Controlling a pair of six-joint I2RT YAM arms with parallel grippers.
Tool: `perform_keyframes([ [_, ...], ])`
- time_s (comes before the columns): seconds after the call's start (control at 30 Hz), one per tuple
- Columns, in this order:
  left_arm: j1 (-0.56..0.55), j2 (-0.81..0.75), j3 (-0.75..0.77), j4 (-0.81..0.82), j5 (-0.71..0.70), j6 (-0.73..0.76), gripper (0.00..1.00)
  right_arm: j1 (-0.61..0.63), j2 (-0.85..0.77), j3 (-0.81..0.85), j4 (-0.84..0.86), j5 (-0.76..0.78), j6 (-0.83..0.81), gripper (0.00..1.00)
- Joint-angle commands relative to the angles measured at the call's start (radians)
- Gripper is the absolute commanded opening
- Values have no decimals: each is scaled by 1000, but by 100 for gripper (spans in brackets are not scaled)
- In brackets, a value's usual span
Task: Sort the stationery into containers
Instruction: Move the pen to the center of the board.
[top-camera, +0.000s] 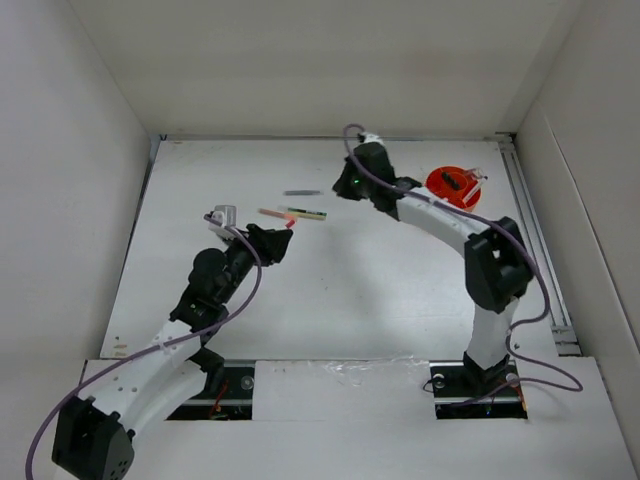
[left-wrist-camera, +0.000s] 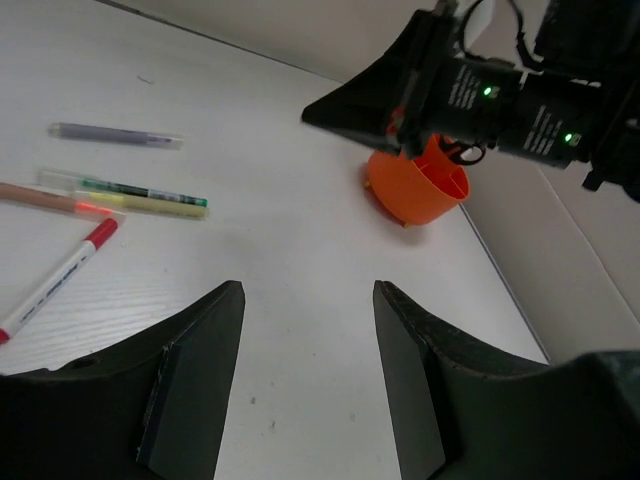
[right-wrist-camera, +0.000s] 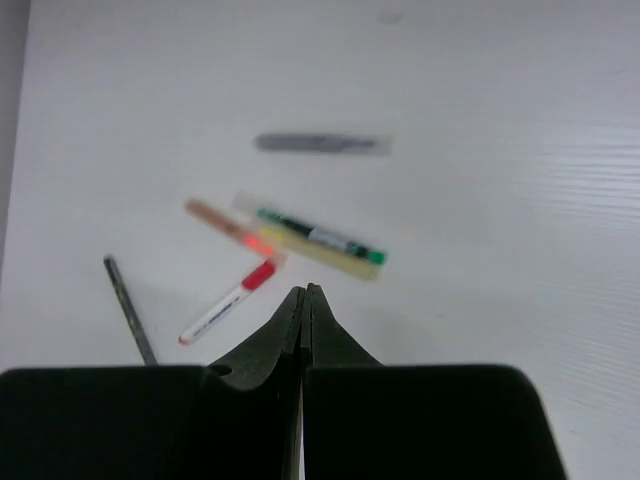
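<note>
Several slim items lie at the table's middle back: a dark grey stick (top-camera: 301, 192), a green-yellow marker (top-camera: 306, 213), a pink pen (top-camera: 270, 212) and a red-capped white pen (top-camera: 288, 225). They also show in the left wrist view: stick (left-wrist-camera: 115, 135), marker (left-wrist-camera: 140, 195), pink pen (left-wrist-camera: 45, 197), red-capped pen (left-wrist-camera: 60, 275). The orange organiser (top-camera: 452, 186) stands at the back right with black scissor handles (left-wrist-camera: 462, 153) showing in it. My left gripper (top-camera: 276, 243) is open and empty, just near of the pens. My right gripper (top-camera: 350, 184) is shut and empty, between the pens and the organiser.
A thin dark rod (right-wrist-camera: 128, 310) lies left of the red-capped pen (right-wrist-camera: 225, 303) in the right wrist view. White walls enclose the table on three sides. Purple cables run along both arms.
</note>
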Motion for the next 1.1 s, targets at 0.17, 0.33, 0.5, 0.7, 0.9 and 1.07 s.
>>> perform_keyframes([
  [0.17, -6, -198, -37, -97, -229, -41, 51, 258, 266, 323, -189, 16, -138, 1],
  [0.33, -6, -357, -90, -97, -277, -41, 54, 303, 421, 518, -308, 145, -66, 36],
  [0.5, -6, -320, -80, -88, -242, -41, 56, 303, 507, 618, -400, 242, 31, 62],
  [0.7, -6, -248, -57, -88, -191, -41, 56, 303, 596, 731, -454, 270, 109, 70],
  [0.9, -6, -248, -57, -77, -171, -41, 56, 335, 642, 788, -484, 260, 134, 63],
  [1.07, -6, -248, -57, -67, -161, -41, 56, 335, 671, 788, -484, 269, 143, 56],
])
